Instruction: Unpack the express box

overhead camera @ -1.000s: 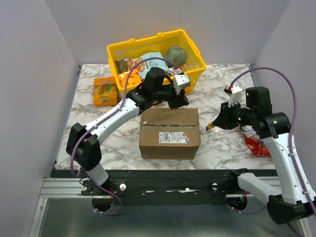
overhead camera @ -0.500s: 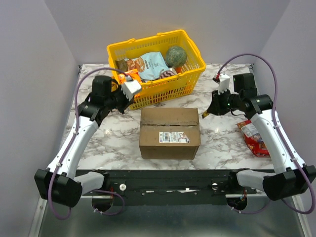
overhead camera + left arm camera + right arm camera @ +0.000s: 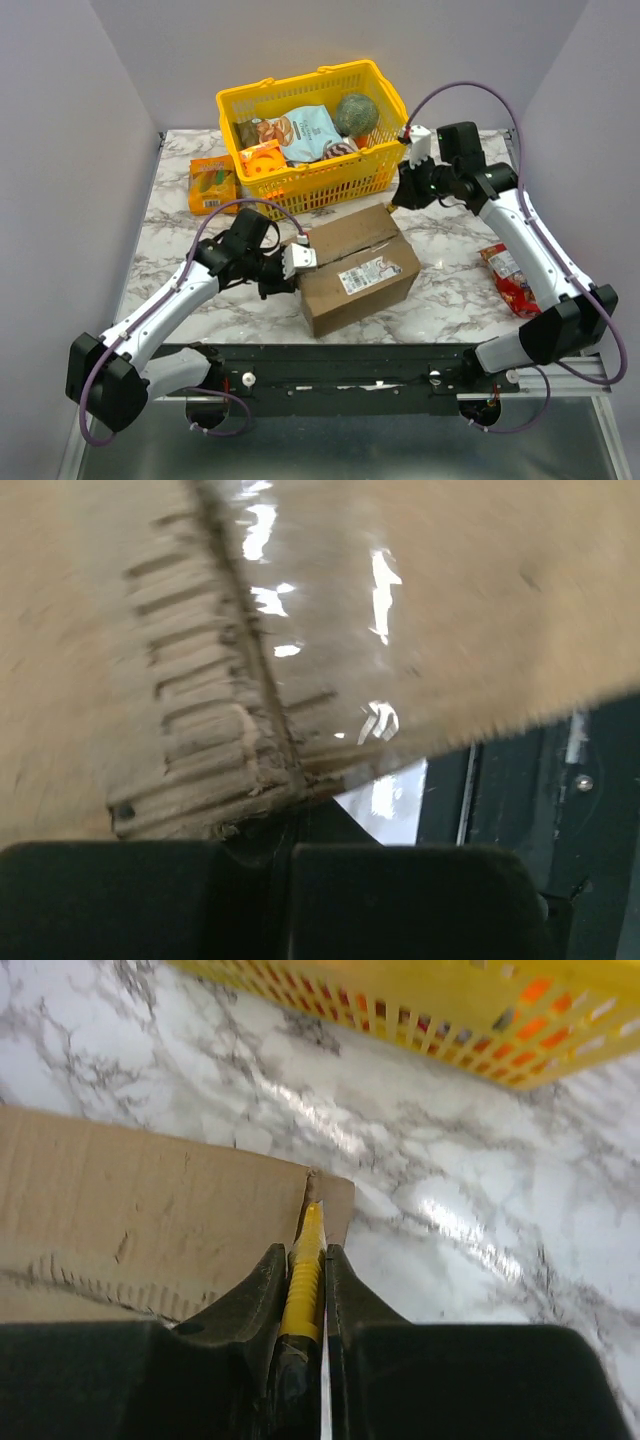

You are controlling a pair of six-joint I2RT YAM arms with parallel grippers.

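The left gripper (image 3: 290,262) sits at the box's (image 3: 355,268) left end. In the wrist view its fingers (image 3: 400,900) look pressed together, with nothing clearly between them, right under the end of the taped seam (image 3: 245,680).

The box lies mid-worktop near the front edge, turned askew, just clear of the basket (image 3: 300,190) behind it. It is probably light and stiff in the walls but soft along the flaps, and likely to skid on the smooth marble. So it is best braced at an end wall or a corner, not squeezed across the lid. It is plain brown corrugated card, flaps shut, with glossy clear tape (image 3: 380,570) over the ridged centre seam and a white label (image 3: 365,272) on its near top flap.

Toward the back right, the right gripper (image 3: 398,195) pinches a slim yellow cutter (image 3: 303,1270). Its tip rests at the box's back right corner.
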